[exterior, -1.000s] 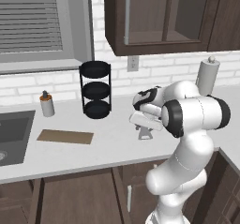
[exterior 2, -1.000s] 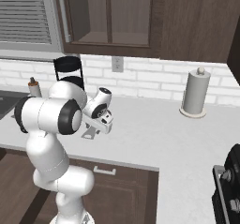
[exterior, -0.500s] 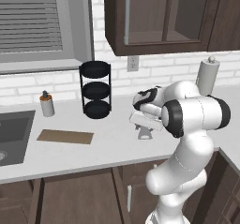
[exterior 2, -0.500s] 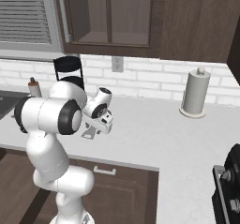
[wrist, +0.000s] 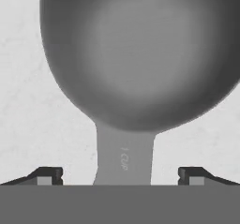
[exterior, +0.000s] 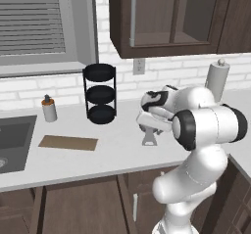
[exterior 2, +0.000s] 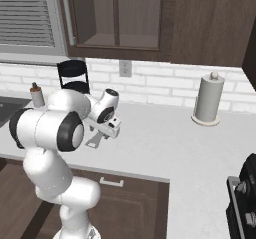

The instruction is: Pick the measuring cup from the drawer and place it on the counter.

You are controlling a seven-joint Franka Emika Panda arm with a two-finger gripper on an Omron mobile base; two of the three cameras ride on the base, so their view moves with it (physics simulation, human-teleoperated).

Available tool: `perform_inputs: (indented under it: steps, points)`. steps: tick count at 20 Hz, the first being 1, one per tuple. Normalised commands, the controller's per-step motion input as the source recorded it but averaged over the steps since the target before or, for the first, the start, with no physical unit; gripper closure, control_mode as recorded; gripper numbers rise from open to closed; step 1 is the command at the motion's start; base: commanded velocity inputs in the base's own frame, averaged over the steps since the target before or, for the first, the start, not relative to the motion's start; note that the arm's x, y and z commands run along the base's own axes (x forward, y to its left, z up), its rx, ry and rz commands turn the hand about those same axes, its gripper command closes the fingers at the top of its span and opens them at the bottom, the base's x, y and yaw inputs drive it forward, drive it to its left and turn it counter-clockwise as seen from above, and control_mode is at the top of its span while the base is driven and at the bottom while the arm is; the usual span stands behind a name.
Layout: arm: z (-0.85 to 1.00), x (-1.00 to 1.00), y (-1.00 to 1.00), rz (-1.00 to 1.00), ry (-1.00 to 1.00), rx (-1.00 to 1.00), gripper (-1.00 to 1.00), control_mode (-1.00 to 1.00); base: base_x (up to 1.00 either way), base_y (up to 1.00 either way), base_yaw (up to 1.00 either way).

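Gripper lowered | jaws spread beside flat handle | measuring cup point(wrist: 140, 54) round, grey, smooth | counter point(wrist: 28, 124) pale

The measuring cup point(wrist: 140, 54) looks like dull brushed metal, matt grey with a soft sheen. The counter point(wrist: 28, 124) under it is smooth, pale, faintly mottled stone-like stuff. Lower cabinets point(exterior: 83, 208) look like dark wood.

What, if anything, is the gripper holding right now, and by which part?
Nothing. The gripper is open, its fingertips standing clear on either side of the measuring cup's handle. The measuring cup lies over the counter.
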Motion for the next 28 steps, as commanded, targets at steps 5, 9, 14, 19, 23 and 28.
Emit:
perform_inputs:
  steps: [5, 9, 14, 19, 23, 28]
  points:
    - [0.99, -0.45, 0.04, 0.00, -0.12, -0.05, -1.00, -1.00, 0.00, 0.00, 0.00]
    - [0.69, -0.97, -0.02, 0.01, -0.22, -0.10, -1.00, -1.00, 0.00, 0.00, 0.00]
    - [0.55, -0.99, -0.11, 0.08, -0.19, -0.10, -1.00, -1.00, 0.00, 0.00, 0.00]
    - [0.70, -0.82, -0.02, 0.05, -0.06, -0.04, -1.00, -1.00, 0.00, 0.00, 0.00]
    - [0.83, -0.55, 0.02, 0.00, -0.01, -0.02, -1.00, -1.00, 0.00, 0.00, 0.00]
    - [0.83, -0.39, 0.00, 0.02, 0.00, 0.00, -1.00, -1.00, 0.00, 0.00, 0.00]
